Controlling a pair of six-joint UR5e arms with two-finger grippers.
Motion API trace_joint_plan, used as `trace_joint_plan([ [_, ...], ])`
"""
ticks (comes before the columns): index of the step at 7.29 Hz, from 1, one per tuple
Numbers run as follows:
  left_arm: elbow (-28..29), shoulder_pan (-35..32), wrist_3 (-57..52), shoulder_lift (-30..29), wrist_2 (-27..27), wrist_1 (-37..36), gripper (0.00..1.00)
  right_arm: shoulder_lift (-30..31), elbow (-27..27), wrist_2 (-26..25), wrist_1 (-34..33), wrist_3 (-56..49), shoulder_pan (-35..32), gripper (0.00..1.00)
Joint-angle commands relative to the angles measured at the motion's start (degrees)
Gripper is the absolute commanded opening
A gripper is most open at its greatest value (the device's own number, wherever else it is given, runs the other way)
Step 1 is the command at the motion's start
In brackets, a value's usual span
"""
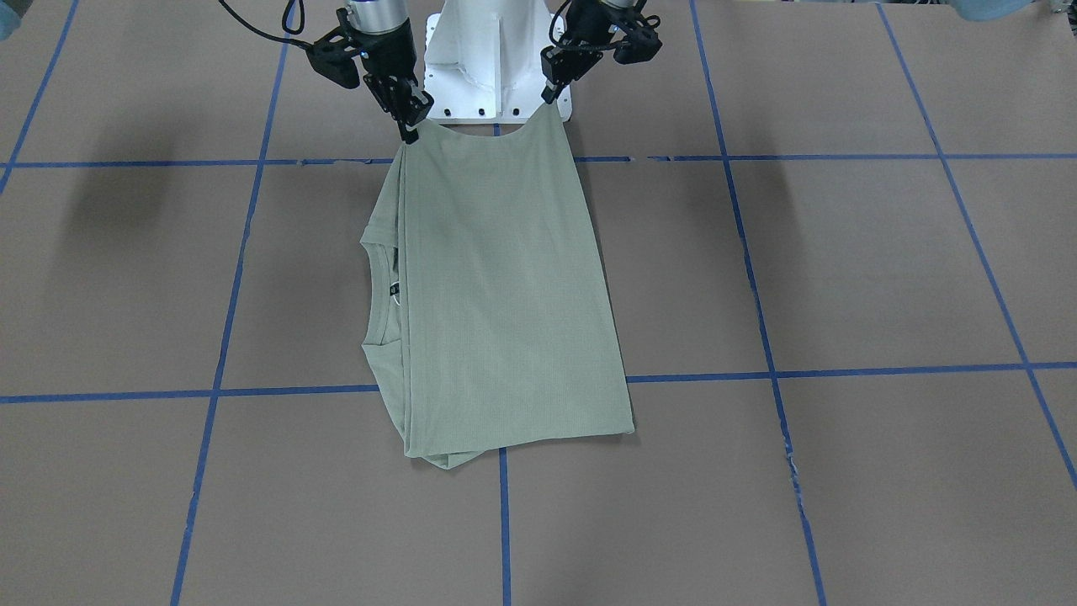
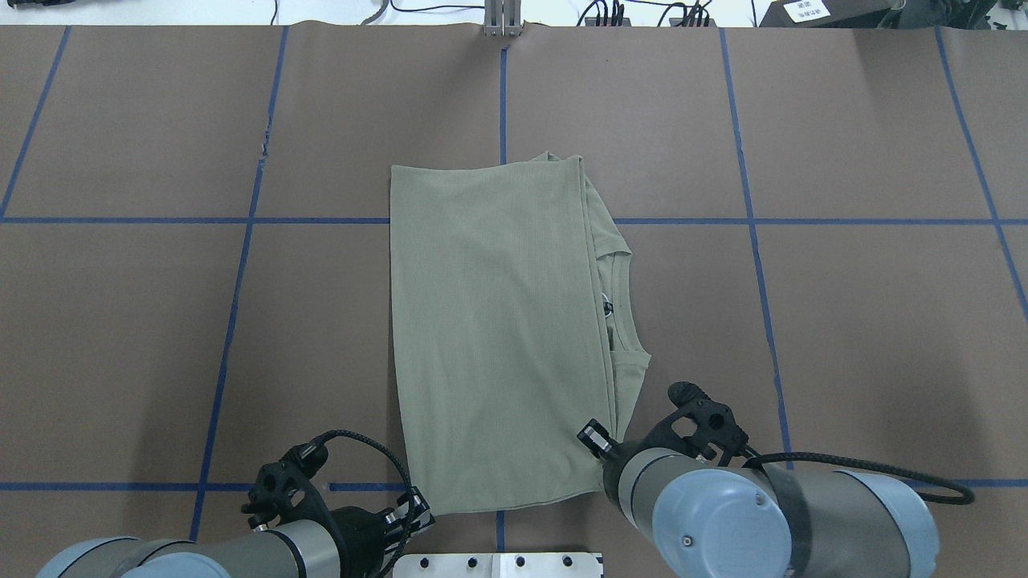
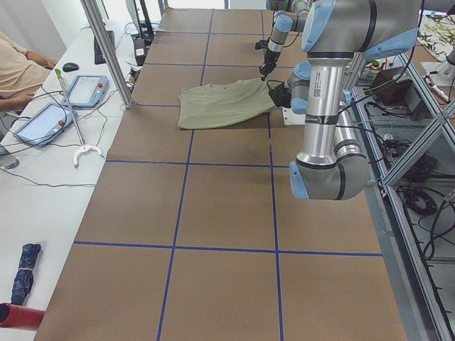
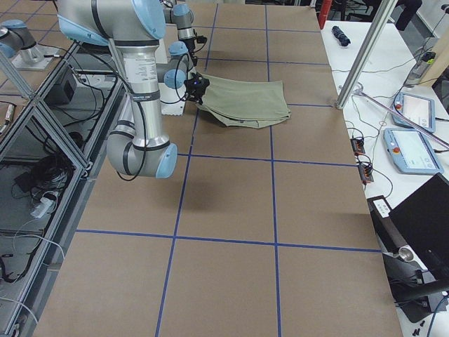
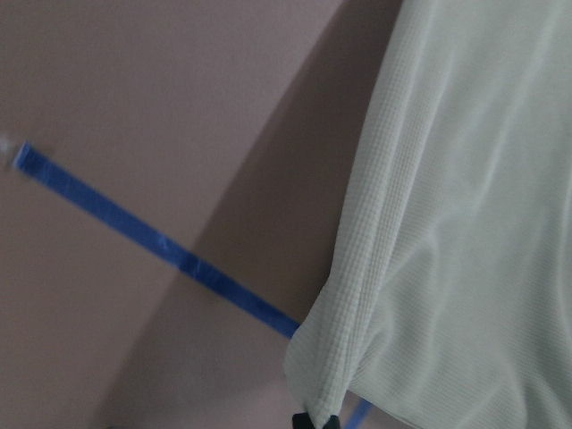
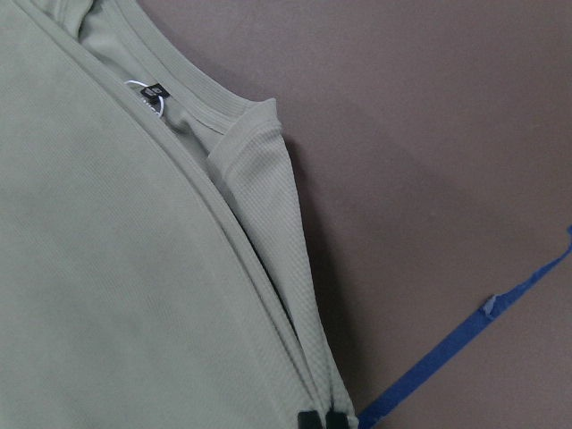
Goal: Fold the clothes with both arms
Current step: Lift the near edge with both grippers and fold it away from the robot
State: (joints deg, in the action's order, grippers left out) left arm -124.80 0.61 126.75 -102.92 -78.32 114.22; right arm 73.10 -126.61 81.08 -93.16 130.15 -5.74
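The sage-green shirt [image 1: 505,295] lies folded lengthwise on the brown table, its ribbed neck and black label [image 6: 154,91] showing at one long side. My right gripper [image 1: 410,130] is shut on the shirt corner nearest the base on the neck side; its fingertips [image 6: 308,420] pinch the layered edge. At the other near corner, my left gripper [image 1: 549,94] is shut on the cloth, and the fingertips [image 5: 304,421] clamp it. That near edge hangs lifted and sags between the two grippers. The far part of the shirt [image 2: 498,337] rests flat.
The white pedestal base [image 1: 488,59] stands right behind the lifted edge. Blue tape lines [image 2: 241,265] grid the table. In the exterior left view a side table holds tablets [image 3: 43,121], and a person [image 3: 18,71] sits there. A metal post [image 4: 361,56] stands at the far table edge.
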Motion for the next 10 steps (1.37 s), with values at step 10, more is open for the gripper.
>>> trace_joint_plan([
  [10, 11.7, -28.6, -20.0, -9.7, -10.2, -2.1, 0.0, -12.3, 20.3, 7.0, 11.2, -11.1, -23.6, 0.0],
])
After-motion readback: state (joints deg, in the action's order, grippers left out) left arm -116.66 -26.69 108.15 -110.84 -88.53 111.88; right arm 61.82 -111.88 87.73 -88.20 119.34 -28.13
